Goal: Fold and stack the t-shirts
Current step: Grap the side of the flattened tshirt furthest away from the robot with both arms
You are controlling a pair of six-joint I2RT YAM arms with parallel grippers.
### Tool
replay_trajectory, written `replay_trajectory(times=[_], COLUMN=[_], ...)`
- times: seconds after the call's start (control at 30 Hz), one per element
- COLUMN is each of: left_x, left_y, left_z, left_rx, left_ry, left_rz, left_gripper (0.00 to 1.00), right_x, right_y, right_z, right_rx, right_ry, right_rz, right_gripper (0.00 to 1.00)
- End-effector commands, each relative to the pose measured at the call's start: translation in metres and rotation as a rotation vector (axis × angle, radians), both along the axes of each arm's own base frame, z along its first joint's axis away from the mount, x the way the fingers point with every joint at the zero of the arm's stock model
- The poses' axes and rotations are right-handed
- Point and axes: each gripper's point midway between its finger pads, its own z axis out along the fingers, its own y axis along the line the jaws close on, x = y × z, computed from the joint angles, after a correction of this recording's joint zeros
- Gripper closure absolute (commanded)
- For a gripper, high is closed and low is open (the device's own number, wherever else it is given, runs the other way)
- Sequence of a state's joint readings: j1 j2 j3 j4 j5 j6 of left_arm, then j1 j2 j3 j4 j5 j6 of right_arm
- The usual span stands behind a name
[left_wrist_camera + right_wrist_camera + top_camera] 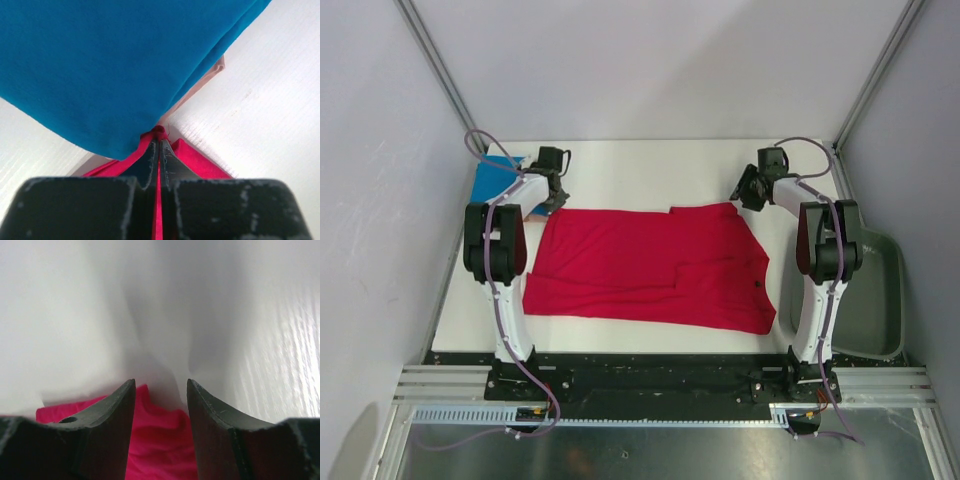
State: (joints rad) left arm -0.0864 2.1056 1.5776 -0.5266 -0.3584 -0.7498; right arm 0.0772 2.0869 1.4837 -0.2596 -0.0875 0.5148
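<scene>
Lying flat across the middle of the white worktop (650, 170) in the top view, the red t-shirt (650, 265) stretched between the two arms, its dark neck tag toward the right. The blue t-shirt (495, 180) sat at the far left corner, partly hidden by the left arm, and a dark grey bin (880, 290) stood at the worktop's right edge. The left pincer (552, 200) reached the red shirt's far left corner, and the right pincer (744, 197) hung at its far right corner. From the left wrist, the left pincer was clenched, a thin fold of red cloth pinched between its fingers (170, 160), with the blue shirt just ahead. From the right wrist, the right pincer was released, its fingers (117, 410) standing apart over the red shirt's edge, bare worktop beyond.
</scene>
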Motion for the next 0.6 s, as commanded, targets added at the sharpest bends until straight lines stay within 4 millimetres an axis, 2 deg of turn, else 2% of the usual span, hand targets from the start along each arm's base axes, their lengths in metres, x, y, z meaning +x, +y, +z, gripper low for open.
replay_trajectory(times=[0.0,0.3,0.57], left_x=[0.003,0.001,0.000], left_y=[0.002,-0.001,-0.003], left_z=[0.034,0.031,0.033], left_rx=[-0.002,-0.010,-0.016], left_ry=[-0.070,-0.062,-0.062], left_rz=[-0.010,-0.023,-0.033], left_gripper=[1.00,1.00,1.00], right_x=[0.024,0.013,0.007], right_y=[0.012,0.025,0.026], right_z=[0.012,0.007,0.010], right_rx=[0.025,0.042,0.046], right_ry=[-0.041,-0.014,-0.007], right_rz=[0.057,0.098,0.104], right_gripper=[0.49,0.55,0.81])
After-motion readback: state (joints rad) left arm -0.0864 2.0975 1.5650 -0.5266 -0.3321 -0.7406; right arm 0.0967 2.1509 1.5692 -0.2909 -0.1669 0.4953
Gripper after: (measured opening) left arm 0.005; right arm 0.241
